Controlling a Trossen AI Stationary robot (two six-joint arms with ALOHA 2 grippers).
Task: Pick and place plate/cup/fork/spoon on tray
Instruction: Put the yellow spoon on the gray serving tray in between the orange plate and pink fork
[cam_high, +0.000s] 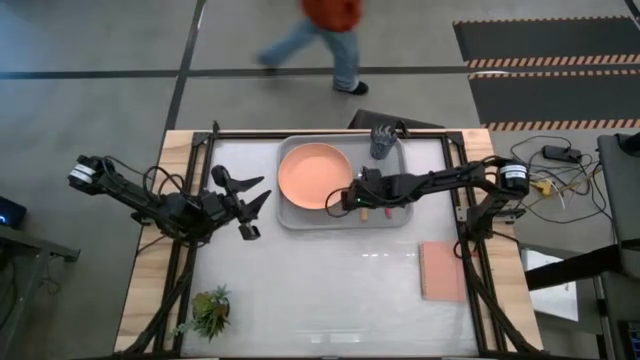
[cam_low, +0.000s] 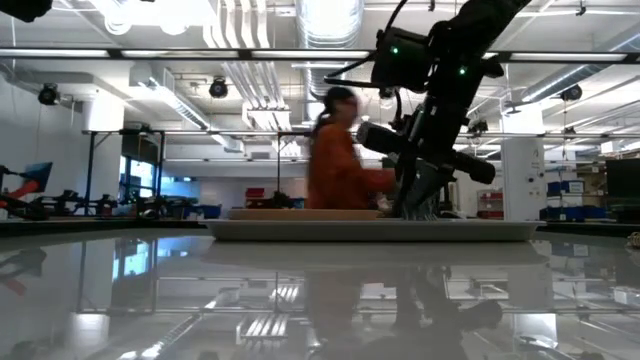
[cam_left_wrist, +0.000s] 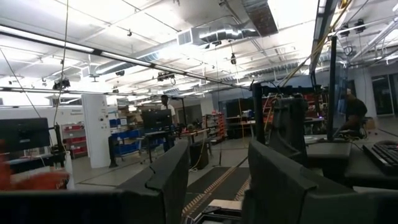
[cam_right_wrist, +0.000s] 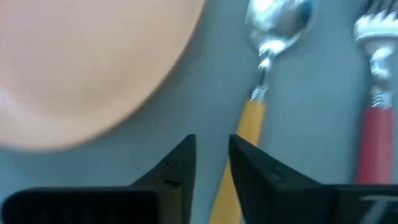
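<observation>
Tray (cam_high: 290, 214): light grey, at the far middle of the table, long side across
Plate (cam_high: 314, 175): salmon-orange, lying flat in the tray's left half
Cup (cam_high: 382, 143): dark blue-grey, upright in the tray's far right corner
Spoon (cam_right_wrist: 266, 74): orange handle, silver bowl, lying on the tray floor just beside the plate's rim
Fork (cam_right_wrist: 375, 93): red handle, lying alongside the spoon, on the side away from the plate (both inside the tray)
Right gripper (cam_high: 346, 198): low over the tray's middle, right of the plate, above the cutlery; fingers (cam_right_wrist: 177, 171) narrowly parted with only a slim gap, the spoon handle runs beside one finger, cannot tell whether it is pinched
Left gripper (cam_high: 252, 203): hovering left of the tray, well apart from it, fingers spread, holding nothing
Pad (cam_high: 443, 270): pink-brown, flat, near right of the table
Plant (cam_high: 208, 310): small green, near left corner
Person (cam_high: 325, 30): walking past beyond the table's far edge
</observation>
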